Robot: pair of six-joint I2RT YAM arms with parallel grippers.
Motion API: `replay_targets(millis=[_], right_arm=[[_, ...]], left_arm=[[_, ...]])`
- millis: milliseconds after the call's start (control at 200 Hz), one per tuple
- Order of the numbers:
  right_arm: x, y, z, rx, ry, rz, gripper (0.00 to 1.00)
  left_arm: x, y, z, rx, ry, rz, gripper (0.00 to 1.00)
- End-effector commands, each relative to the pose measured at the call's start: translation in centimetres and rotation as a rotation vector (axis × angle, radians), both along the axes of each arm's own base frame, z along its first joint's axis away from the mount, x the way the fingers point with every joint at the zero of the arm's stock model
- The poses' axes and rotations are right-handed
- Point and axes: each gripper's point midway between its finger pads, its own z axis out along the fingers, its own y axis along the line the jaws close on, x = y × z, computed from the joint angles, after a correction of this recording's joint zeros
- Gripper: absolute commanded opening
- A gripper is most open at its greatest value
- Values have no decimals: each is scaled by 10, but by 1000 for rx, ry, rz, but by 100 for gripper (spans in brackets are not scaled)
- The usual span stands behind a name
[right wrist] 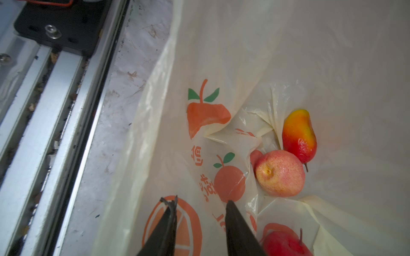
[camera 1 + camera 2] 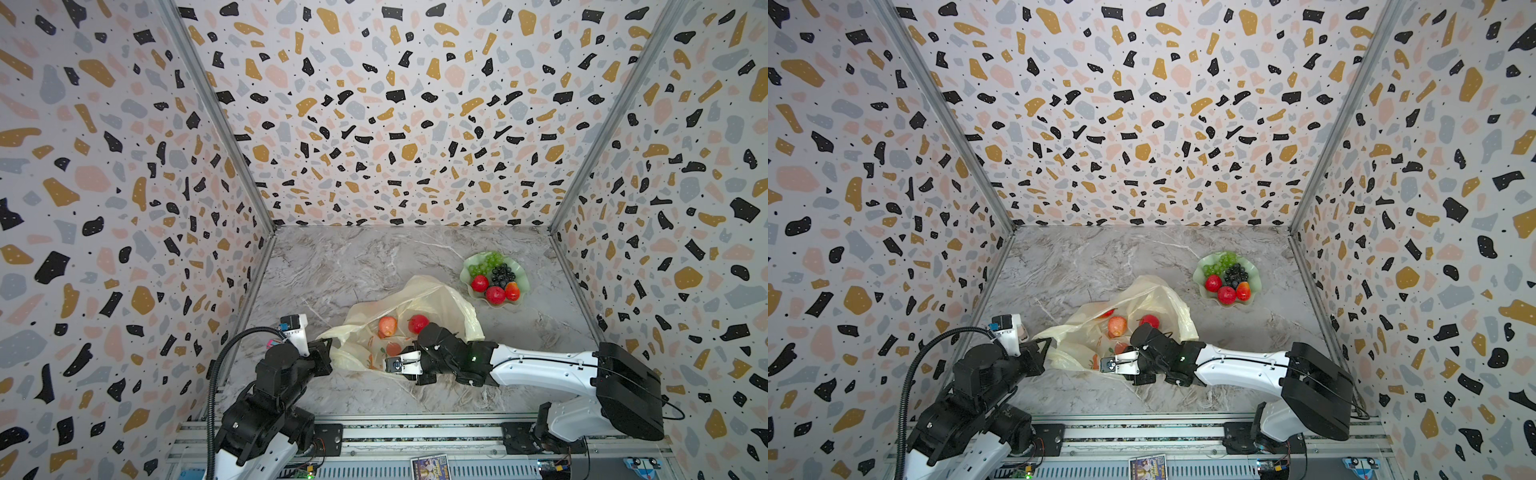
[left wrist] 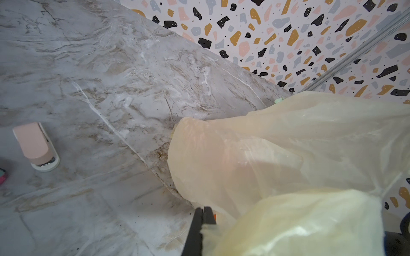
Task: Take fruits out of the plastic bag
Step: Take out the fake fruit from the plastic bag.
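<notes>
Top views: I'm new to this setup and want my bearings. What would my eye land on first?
First comes the crumpled yellow bag lying mid-table, with fruits showing inside. The left pincer is shut on its edge, while the right pincer hovers open at its mouth. Behind, to the right, a green dish holds grapes and apples.

Bare bench (image 2: 353,266) lies open behind and left of the bag (image 2: 432,299); the dish (image 2: 523,279) blocks the far right. Inside the bag, the right claw (image 1: 200,201), jaws apart, has flat film ahead, fruits (image 1: 279,174) crowding one side.
</notes>
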Motion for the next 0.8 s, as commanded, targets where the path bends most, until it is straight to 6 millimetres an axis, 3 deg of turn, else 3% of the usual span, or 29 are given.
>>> replay_targets(millis=[0, 275, 626, 796], right_arm=[[22, 6, 22, 61, -51, -109, 42], [49, 24, 40, 206, 22, -297, 54], [97, 55, 14, 241, 203, -571, 59], [113, 60, -5, 239, 232, -682, 62]], left_arm=[[0, 1, -3, -2, 5, 5, 4], [0, 0, -4, -5, 4, 4, 4], [0, -1, -5, -3, 3, -4, 4], [0, -1, -5, -4, 5, -7, 4]])
